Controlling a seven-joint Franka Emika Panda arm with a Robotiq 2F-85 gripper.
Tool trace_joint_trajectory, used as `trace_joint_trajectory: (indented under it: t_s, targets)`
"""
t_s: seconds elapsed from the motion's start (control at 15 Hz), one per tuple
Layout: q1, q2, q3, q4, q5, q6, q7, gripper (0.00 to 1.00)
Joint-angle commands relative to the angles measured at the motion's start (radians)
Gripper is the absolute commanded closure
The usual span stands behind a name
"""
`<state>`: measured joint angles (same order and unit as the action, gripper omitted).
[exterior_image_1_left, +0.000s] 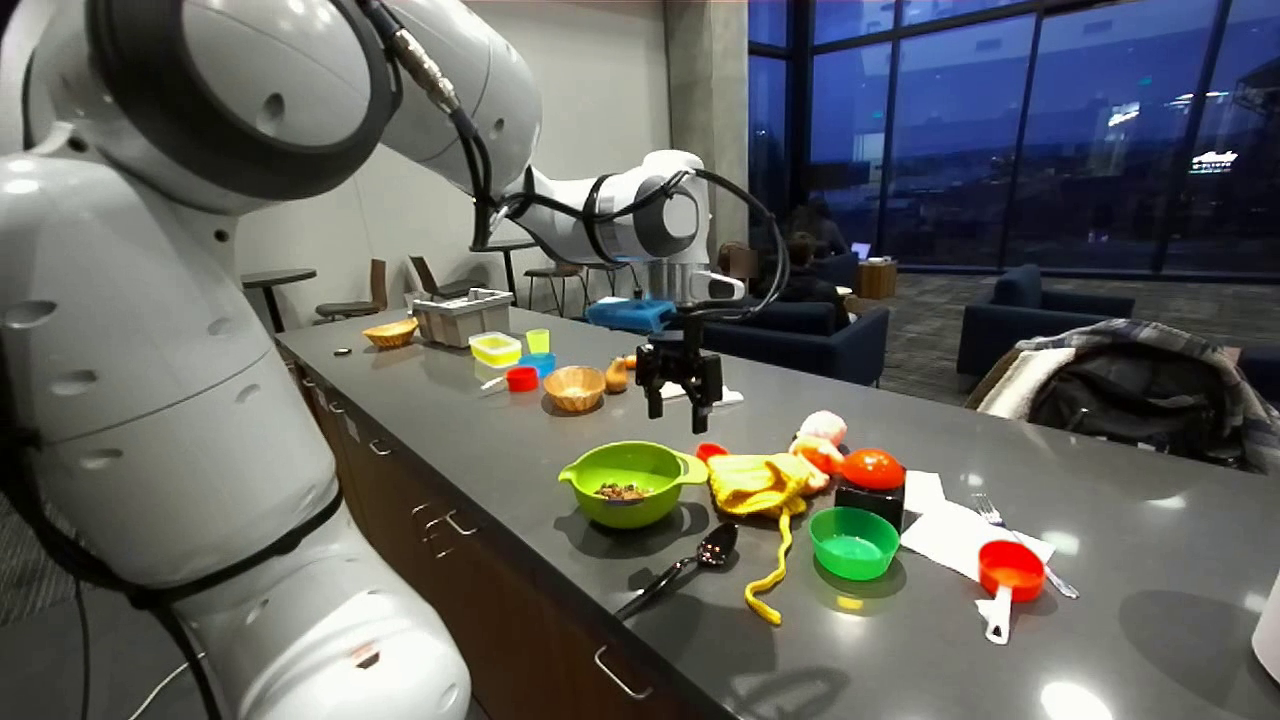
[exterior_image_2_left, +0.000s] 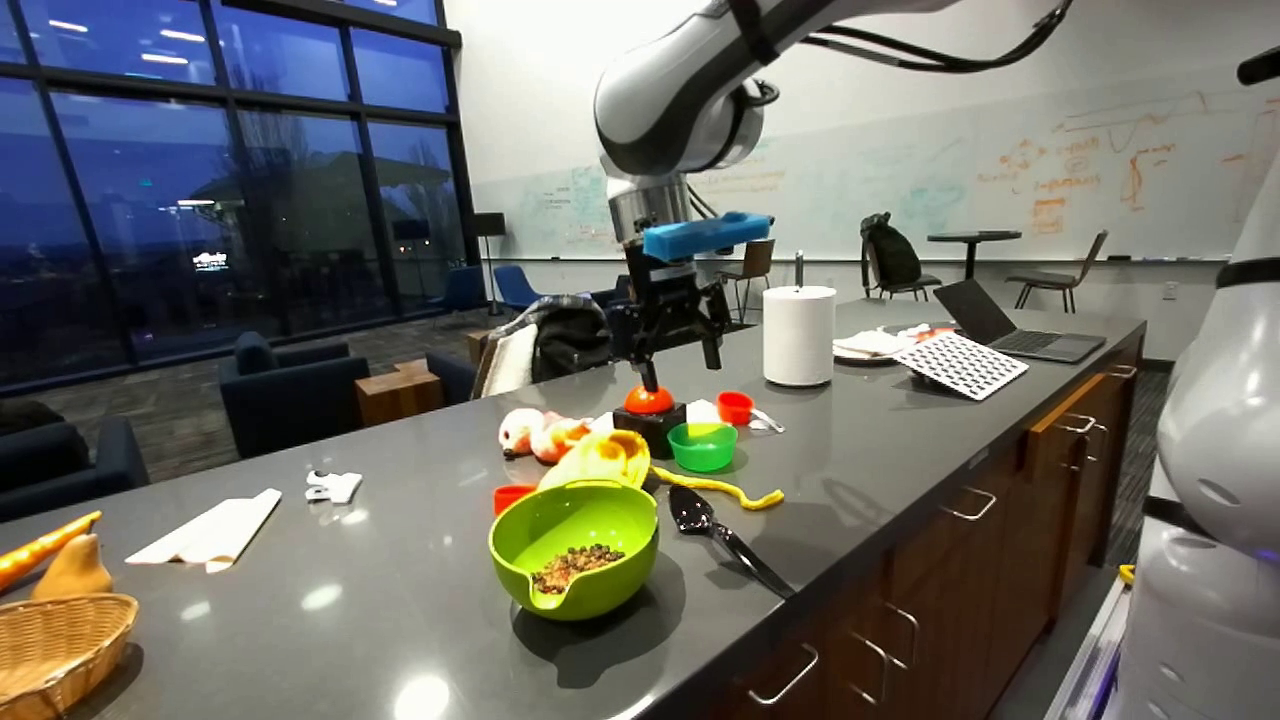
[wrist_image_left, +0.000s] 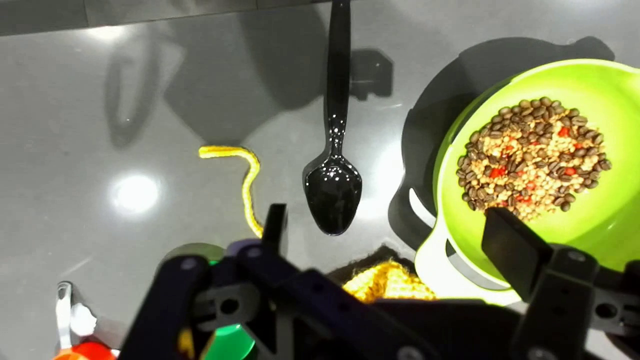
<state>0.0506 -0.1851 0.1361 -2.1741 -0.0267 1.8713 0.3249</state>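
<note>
My gripper (exterior_image_1_left: 678, 415) hangs above the grey counter with its jaws wide apart and nothing between them. Below it in the wrist view lie a black spoon (wrist_image_left: 333, 195) and a yellow knitted piece (wrist_image_left: 387, 282), partly hidden by the gripper. A lime green bowl (exterior_image_1_left: 605, 510) with a spout and handle holds a mix of dark beans and pale grains (wrist_image_left: 530, 155). One finger overlaps this bowl in the wrist view, but exterior views show it higher up. Beyond the knitted piece stand a black box with an orange dome (exterior_image_1_left: 873, 468) and a green cup (exterior_image_1_left: 855, 560).
A red measuring cup (exterior_image_1_left: 1010, 572), a fork (exterior_image_1_left: 990, 510) and pink toy (exterior_image_1_left: 822, 430) lie nearby. Farther off are a paper towel roll (exterior_image_2_left: 798, 335), a laptop (exterior_image_2_left: 1040, 340), a wooden bowl (exterior_image_1_left: 575, 390) and a grey bin (exterior_image_1_left: 465, 320). The spoon handle reaches the counter's drawer-side edge.
</note>
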Motion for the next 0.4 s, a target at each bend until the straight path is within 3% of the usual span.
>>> trace_joint_trajectory:
  t_s: [0.0, 0.33]
  targets:
    - [-0.006, 0.100, -0.013, 0.148, -0.041, -0.096, 0.008, 0.00]
    - [-0.003, 0.186, -0.041, 0.275, -0.072, -0.164, -0.009, 0.00]
